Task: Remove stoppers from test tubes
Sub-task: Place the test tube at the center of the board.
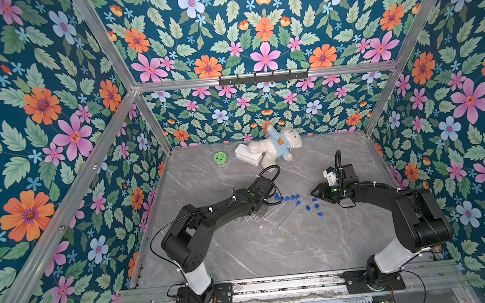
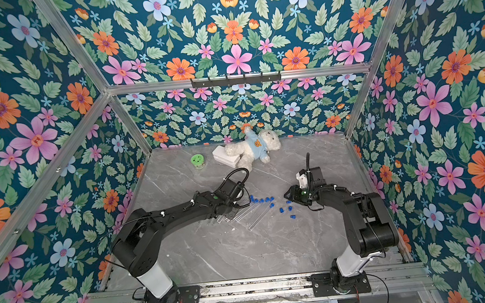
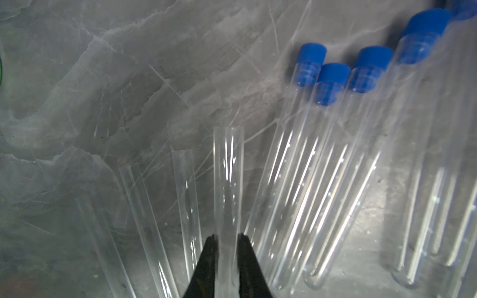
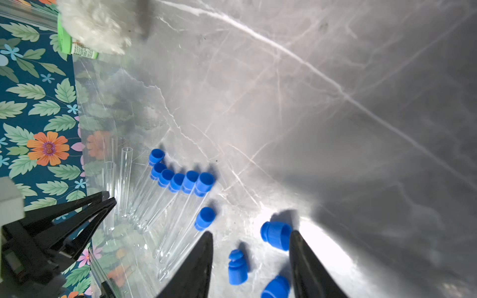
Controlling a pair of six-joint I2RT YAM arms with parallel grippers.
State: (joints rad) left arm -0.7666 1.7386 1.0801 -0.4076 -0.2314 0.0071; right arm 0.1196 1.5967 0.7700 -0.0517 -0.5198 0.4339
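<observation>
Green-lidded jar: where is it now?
In both top views the green-lidded jar stands at the far end of the table, left of the white boxes and teddy bear.

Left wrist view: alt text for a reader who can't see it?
The left tool is shut on a clear, unstoppered test tube. Beside it on the grey marble table lie other open tubes and several plugged tubes with blue stoppers.
</observation>
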